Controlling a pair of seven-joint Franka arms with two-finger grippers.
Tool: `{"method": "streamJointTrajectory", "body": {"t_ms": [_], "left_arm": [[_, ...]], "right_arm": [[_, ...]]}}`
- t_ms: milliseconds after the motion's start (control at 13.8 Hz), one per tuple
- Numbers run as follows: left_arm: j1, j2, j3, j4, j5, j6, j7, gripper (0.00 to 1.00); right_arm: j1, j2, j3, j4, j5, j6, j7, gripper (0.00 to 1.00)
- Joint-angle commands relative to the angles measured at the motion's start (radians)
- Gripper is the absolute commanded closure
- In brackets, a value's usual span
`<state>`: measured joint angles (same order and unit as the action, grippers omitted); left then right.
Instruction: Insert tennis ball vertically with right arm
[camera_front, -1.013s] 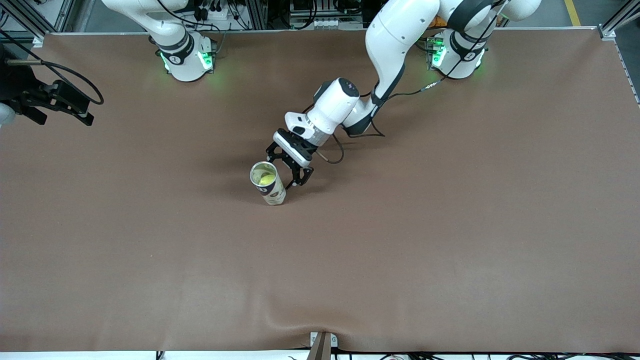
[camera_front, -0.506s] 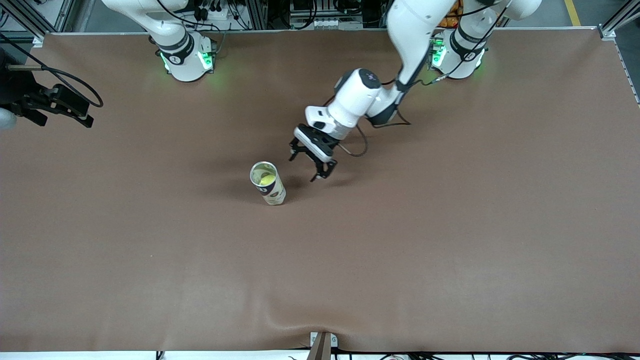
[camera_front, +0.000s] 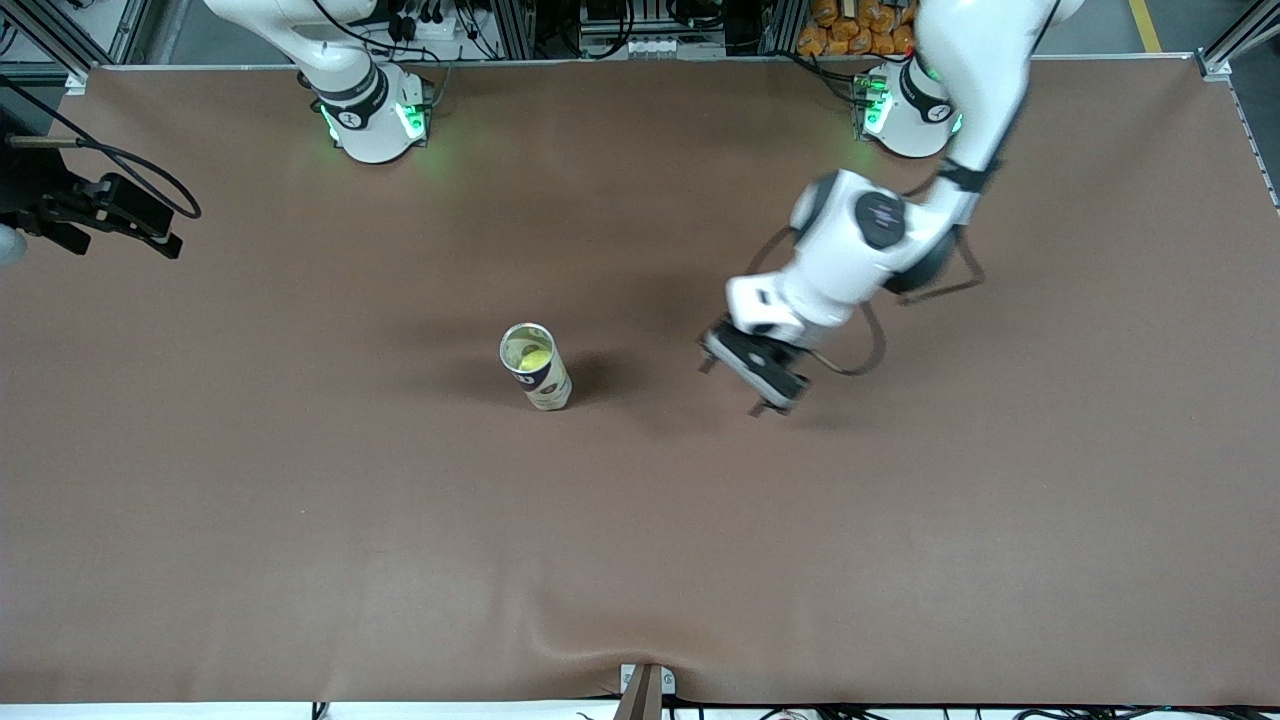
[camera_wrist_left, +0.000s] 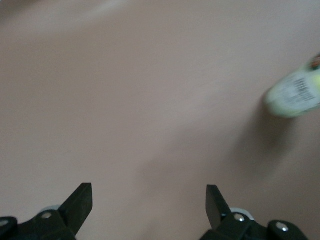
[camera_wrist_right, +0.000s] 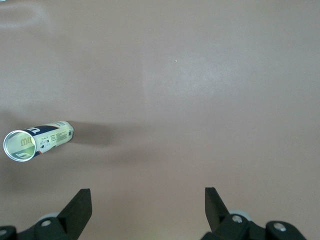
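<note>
The tennis ball (camera_front: 538, 357) lies yellow-green inside an open-topped tube can (camera_front: 537, 367) that stands upright on the brown table (camera_front: 300, 500), about mid-table. My left gripper (camera_front: 731, 388) hangs open and empty over the table beside the can, toward the left arm's end. In the left wrist view the can (camera_wrist_left: 295, 93) shows blurred, off to one side of the open left gripper (camera_wrist_left: 149, 192). My right gripper (camera_front: 150, 228) waits at the right arm's end of the table. It stands open (camera_wrist_right: 148, 195) and empty, high up, with the can (camera_wrist_right: 37, 140) well off to one side.
The arms' bases (camera_front: 372, 120) (camera_front: 905, 110) stand along the table's back edge, with cables and racks past them. A metal clamp (camera_front: 645, 688) sits at the front edge, where the table cover wrinkles.
The left gripper, which stood open right beside the can, has swung away toward the left arm's end of the table. The can and ball stayed put. The right gripper barely shifted.
</note>
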<state>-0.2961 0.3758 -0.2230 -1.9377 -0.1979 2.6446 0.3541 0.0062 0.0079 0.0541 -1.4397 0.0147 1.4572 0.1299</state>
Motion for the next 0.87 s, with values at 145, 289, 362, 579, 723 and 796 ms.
{"method": "streamJointTrajectory", "body": {"t_ms": [145, 289, 362, 579, 723, 796], "left_arm": [[0.207, -0.038, -0.029, 0.138, 0.069, -0.308, -0.010, 0.00], [0.283, -0.055, -0.013, 0.189, 0.118, -0.412, -0.018, 0.00], [0.329, -0.063, -0.013, 0.210, 0.158, -0.472, -0.041, 0.00], [0.443, -0.083, -0.018, 0.282, 0.216, -0.634, -0.064, 0.00], [0.495, -0.087, -0.018, 0.350, 0.221, -0.762, -0.120, 0.00], [0.512, -0.098, -0.024, 0.374, 0.224, -0.831, -0.194, 0.00]], "right_arm": [[-0.018, 0.000, 0.015, 0.004, -0.004, -0.009, -0.013, 0.00], [-0.017, 0.000, 0.015, 0.002, -0.004, -0.011, -0.015, 0.00], [-0.017, 0.000, 0.015, 0.002, -0.004, -0.011, -0.015, 0.00], [-0.014, 0.000, 0.016, 0.004, -0.004, -0.009, -0.013, 0.00], [-0.017, 0.000, 0.016, 0.004, -0.004, -0.009, -0.013, 0.00], [-0.015, 0.000, 0.016, 0.004, -0.004, -0.009, -0.013, 0.00]]}}
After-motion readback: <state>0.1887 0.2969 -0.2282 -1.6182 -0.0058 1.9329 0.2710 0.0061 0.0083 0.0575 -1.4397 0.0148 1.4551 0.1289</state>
